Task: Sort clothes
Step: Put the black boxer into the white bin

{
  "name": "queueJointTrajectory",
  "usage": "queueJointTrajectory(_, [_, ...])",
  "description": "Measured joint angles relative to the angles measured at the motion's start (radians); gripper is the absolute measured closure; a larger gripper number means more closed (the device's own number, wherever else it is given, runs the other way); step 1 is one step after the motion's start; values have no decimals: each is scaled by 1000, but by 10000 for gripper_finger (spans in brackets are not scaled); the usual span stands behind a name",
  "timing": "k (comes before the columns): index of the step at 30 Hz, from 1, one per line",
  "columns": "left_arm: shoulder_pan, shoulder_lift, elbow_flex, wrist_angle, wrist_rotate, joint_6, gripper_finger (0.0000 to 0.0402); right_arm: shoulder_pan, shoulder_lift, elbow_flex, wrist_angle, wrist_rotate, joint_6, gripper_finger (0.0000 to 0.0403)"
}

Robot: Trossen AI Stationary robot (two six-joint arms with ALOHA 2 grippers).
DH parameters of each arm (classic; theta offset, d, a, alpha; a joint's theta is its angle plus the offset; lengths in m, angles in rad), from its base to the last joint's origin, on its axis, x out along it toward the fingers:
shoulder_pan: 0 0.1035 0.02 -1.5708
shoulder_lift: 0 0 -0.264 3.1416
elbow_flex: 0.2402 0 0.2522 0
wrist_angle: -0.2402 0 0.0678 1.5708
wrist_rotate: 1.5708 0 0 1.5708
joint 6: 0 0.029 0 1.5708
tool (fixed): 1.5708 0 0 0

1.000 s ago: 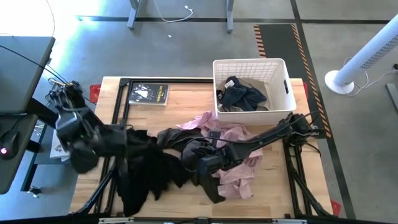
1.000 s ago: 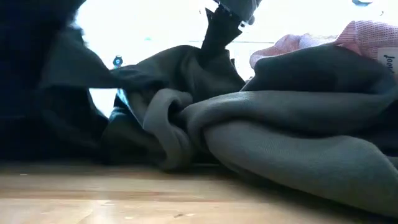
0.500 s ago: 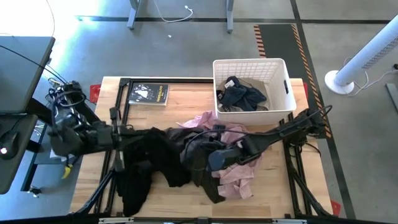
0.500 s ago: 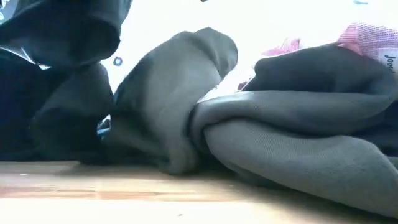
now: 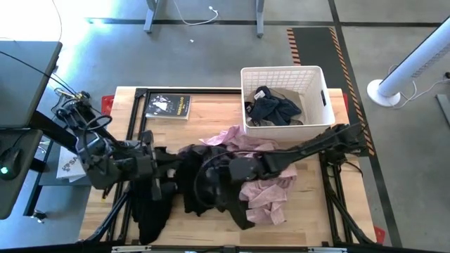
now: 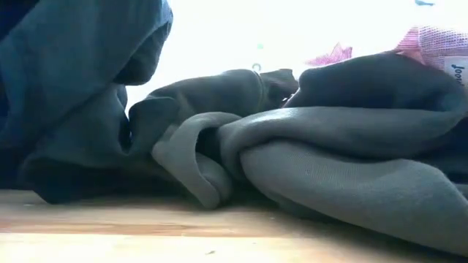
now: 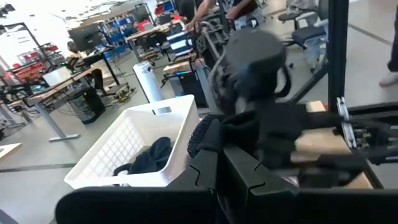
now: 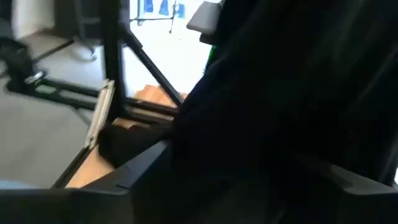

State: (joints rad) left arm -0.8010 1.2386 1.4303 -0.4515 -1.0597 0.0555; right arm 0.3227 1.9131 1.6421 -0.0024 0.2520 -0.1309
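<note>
Since the earlier frames the left gripper [image 5: 156, 171] has risen a little and shifted slightly inward, well above the table, while the right gripper [image 5: 235, 167] has slid leftward over the dark grey-olive garment [image 6: 344, 168], whose folds now lie lower in the low view. The left fingers are closed and the right ones parted. The pale pink garment [image 5: 264, 197] stays beside them on the wooden table [image 5: 211, 112]; dark clothes already sit in the white plastic lattice basket [image 5: 318, 76]. Sorting seems mid-way, both arms converging on one heap.

High view straight down; low view table-level; both share olive garment [image 5: 228, 186].
</note>
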Motion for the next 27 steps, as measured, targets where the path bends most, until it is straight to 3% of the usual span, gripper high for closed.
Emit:
queueJointTrajectory(3, [22, 16, 0, 1, 20, -2, 401, -29, 52, 0, 36, -2, 59, 125])
queueJointTrajectory(6, [45, 34, 0, 3, 39, -2, 401, -54, 105, 0, 52, -17, 97, 148])
queueJointTrajectory(9, [70, 55, 0, 4, 53, -14, 401, -69, 152, 0, 83, -19, 128, 213])
queueJointTrajectory(14, [89, 81, -1, 2, 51, -27, 401, -74, 196, 0, 80, -18, 131, 370])
queueJointTrajectory(15, [89, 82, -1, 1, 44, -31, 401, -72, 196, 0, 71, -18, 127, 385])
queueJointTrajectory(21, [86, 62, -1, -183, -40, -238, 376, -32, 135, -2, -63, 17, 129, 397])
queueJointTrajectory(27, [89, 55, -22, -570, -72, -682, 319, 47, -7, -2, -307, 253, 127, 399])
